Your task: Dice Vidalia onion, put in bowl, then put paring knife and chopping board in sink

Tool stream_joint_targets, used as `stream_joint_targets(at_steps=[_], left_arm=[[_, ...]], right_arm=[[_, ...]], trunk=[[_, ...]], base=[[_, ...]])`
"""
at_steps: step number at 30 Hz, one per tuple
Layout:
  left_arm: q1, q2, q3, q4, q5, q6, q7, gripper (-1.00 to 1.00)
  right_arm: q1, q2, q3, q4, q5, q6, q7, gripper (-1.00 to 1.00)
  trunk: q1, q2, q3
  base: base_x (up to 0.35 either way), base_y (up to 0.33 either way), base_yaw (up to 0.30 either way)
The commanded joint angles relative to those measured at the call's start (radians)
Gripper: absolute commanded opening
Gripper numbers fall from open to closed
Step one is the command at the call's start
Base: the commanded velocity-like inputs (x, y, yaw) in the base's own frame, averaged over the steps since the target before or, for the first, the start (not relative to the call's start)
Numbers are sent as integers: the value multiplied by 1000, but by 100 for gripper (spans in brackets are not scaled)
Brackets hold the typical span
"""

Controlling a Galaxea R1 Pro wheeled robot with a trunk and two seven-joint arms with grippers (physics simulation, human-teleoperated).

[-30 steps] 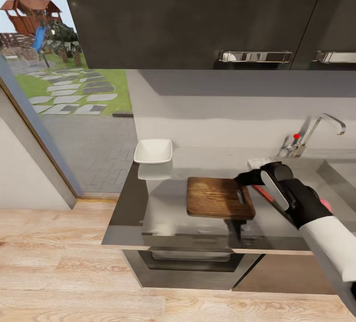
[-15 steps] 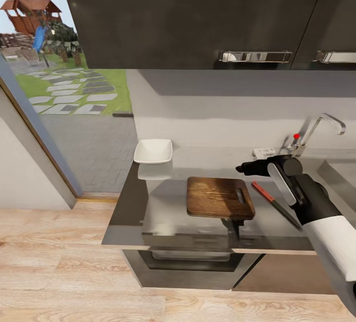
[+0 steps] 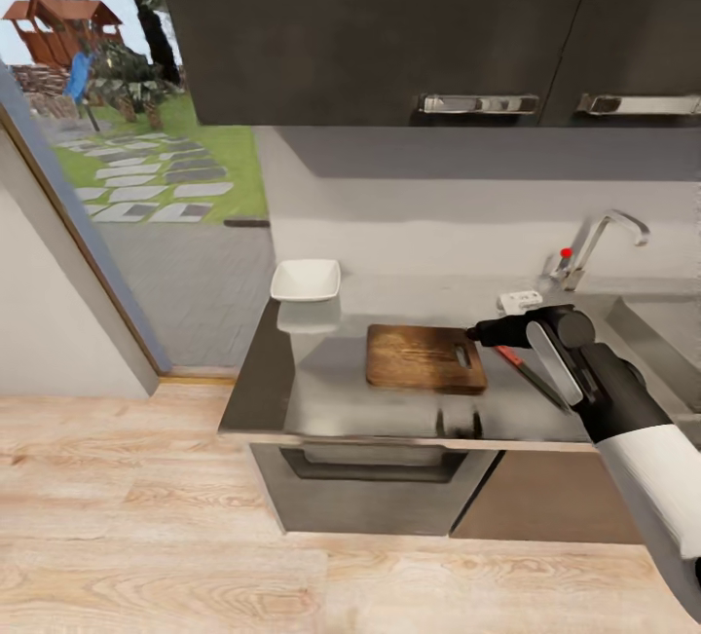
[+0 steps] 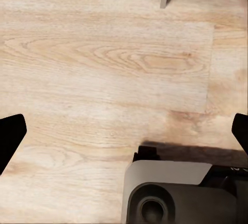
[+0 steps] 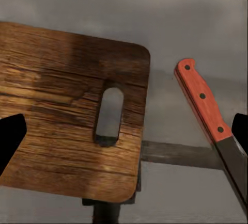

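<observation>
So the chopping board (image 3: 425,358) is lying flat on the grey countertop (image 3: 321,391), with its oblong handle slot at the end nearest the sink (image 3: 662,322). Nothing is on the board. The right gripper (image 3: 474,332) hovers just above that slotted end, fingers spread wide and holding nothing; in the right wrist view its two dark fingertips (image 5: 10,139) sit far apart, either side of the board (image 5: 67,121) and the knife. The paring knife (image 3: 529,376) lies on the countertop just beside the board, on the sink side, not touching it; from the wrist camera its red handle (image 5: 202,100) points away from the gripper and the dark blade runs back toward it. A small white part of the right gripper shows in the head view behind the knife, close to the chrome tap (image 3: 594,246) with the red knob. The white bowl (image 3: 307,280) is at the far back corner of the countertop, well apart from the board, next to the big window. The left gripper (image 4: 124,131) hangs over the wooden floor (image 4: 103,64), fingers also wide apart and empty.
</observation>
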Motion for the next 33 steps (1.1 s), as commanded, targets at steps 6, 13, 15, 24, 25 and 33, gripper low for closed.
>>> stream_joint_targets(at_steps=[6, 13, 15, 24, 25, 33], left_arm=[[-2, 1, 5, 5, -11, -6, 8, 100], [-2, 1, 5, 5, -11, -6, 8, 100], [-2, 1, 5, 5, -11, -6, 8, 100], [-2, 1, 5, 5, -11, -6, 8, 100], [-2, 1, 5, 5, -11, -6, 8, 100], [-2, 1, 5, 5, -11, -6, 8, 100]], right_arm=[[-1, -1, 3, 2, -6, 3, -6, 100], [-1, 0, 4, 8, -5, 2, -7, 100], [-1, 0, 4, 12, -5, 2, -7, 100], [-1, 0, 5, 61, -5, -1, -8, 100], [-1, 0, 5, 75, -5, -2, -8, 100], [-1, 0, 5, 152, -5, -6, -5, 100]], trunk=[[0, -2, -2], [0, -2, -2], [0, -2, -2], [0, -2, -2], [0, -2, -2], [0, -2, -2]], base=[[-334, 0, 0], [-335, 0, 0], [-336, 0, 0], [-334, 0, 0], [-321, 0, 0], [-312, 0, 0]])
